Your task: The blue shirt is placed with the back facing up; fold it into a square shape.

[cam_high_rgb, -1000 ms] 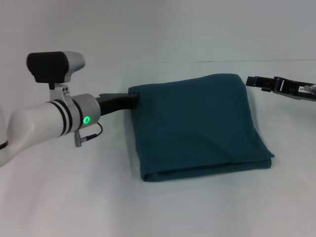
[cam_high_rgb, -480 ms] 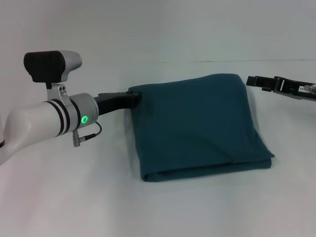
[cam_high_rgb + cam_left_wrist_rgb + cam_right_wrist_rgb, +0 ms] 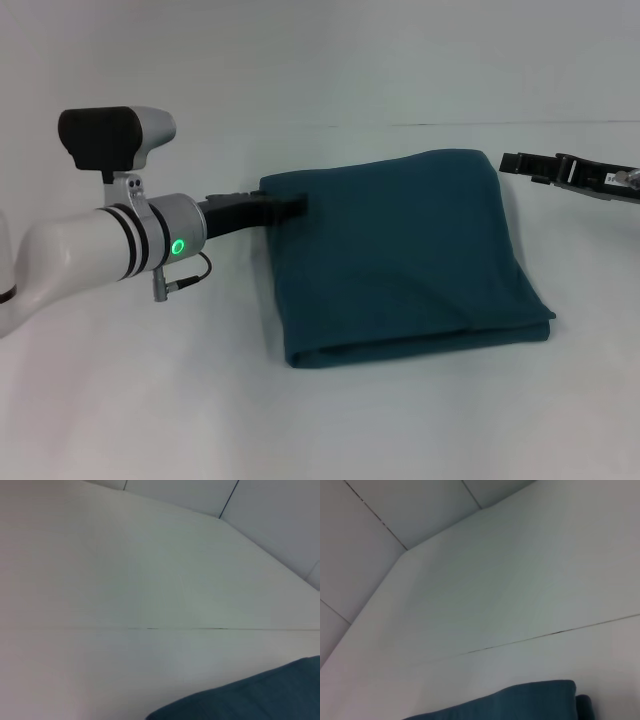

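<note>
The blue shirt (image 3: 400, 255) lies folded into a rough square in the middle of the white table, plain side up. A doubled edge runs along its near side. My left gripper (image 3: 292, 206) reaches in from the left and rests on the shirt's far left corner, its black tip lying over the cloth. Just off the far right corner hovers my right gripper (image 3: 510, 163), apart from the cloth. A strip of the shirt (image 3: 260, 700) shows in the left wrist view, and another edge of the shirt (image 3: 520, 702) appears in the right wrist view.
The white table (image 3: 150, 400) spreads wide around the shirt, with a thin seam (image 3: 450, 123) across its far side. My left arm's white forearm (image 3: 90, 250) hangs over the table's left part.
My left gripper has slid a little to the right, from the shirt's far left edge onto the cloth. The shirt and the right gripper have stayed where they were.
</note>
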Available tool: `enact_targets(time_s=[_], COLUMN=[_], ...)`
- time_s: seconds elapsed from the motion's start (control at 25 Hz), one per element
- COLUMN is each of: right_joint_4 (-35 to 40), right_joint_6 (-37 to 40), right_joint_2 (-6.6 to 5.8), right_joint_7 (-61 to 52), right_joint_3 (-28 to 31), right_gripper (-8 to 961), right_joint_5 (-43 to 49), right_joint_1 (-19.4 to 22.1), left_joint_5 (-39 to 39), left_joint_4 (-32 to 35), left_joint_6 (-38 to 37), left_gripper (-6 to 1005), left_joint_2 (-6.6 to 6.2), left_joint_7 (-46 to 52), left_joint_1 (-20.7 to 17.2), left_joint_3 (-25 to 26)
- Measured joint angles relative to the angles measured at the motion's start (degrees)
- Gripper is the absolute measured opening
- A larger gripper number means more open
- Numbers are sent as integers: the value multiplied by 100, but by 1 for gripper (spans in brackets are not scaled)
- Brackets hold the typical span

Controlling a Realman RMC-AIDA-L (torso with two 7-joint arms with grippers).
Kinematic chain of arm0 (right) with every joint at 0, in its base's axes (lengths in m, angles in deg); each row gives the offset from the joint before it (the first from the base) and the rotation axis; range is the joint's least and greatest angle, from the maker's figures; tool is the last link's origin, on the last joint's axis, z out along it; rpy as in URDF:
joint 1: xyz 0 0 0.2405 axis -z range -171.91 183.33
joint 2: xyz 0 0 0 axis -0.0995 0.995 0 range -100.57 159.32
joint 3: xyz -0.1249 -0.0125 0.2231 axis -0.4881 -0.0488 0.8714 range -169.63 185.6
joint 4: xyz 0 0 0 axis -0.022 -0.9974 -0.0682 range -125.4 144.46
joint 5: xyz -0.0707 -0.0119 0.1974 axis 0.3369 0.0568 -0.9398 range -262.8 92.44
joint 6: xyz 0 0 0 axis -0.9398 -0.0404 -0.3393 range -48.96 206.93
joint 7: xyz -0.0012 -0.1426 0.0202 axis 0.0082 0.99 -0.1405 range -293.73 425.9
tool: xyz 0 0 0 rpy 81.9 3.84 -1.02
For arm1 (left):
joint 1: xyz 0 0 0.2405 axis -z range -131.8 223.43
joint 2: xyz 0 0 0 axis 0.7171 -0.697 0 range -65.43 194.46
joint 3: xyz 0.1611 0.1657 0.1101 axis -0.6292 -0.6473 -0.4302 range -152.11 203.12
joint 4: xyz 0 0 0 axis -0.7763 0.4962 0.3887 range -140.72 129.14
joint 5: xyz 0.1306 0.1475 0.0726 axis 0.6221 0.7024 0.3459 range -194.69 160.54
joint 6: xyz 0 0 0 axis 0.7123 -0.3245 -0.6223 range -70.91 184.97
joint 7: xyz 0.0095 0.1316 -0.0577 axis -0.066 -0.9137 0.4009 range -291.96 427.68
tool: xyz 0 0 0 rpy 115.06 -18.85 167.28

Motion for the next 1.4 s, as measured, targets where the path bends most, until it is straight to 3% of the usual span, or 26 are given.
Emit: enact_targets(time_s=[0.08, 0.32, 0.64, 0.88, 1.4], right_joint_4=[0, 0, 0, 0, 0], right_joint_6=[-1, -6, -11, -11, -11], right_joint_2=[5, 21, 27, 25, 25], right_joint_7=[0, 0, -1, -7, -2], right_joint_3=[-1, -1, -1, 2, 8], right_gripper=[704, 702, 699, 701, 699], right_joint_5=[0, 0, -9, -11, -29], right_joint_1=[0, -5, -5, 8, 7], left_joint_5=[0, -13, -56, -62, -63], left_joint_4=[-42, -101, -108, -125, -142], left_joint_6=[53, 188, 316, 439, 502], left_gripper=[670, 860, 952, 811, 274], left_joint_2=[4, 23, 43, 36, 31], left_joint_7=[0, -3, -31, -51, -34], left_joint_1=[22, 46, 87, 151, 171], left_joint_3=[-8, -179, -215, -257, -267])
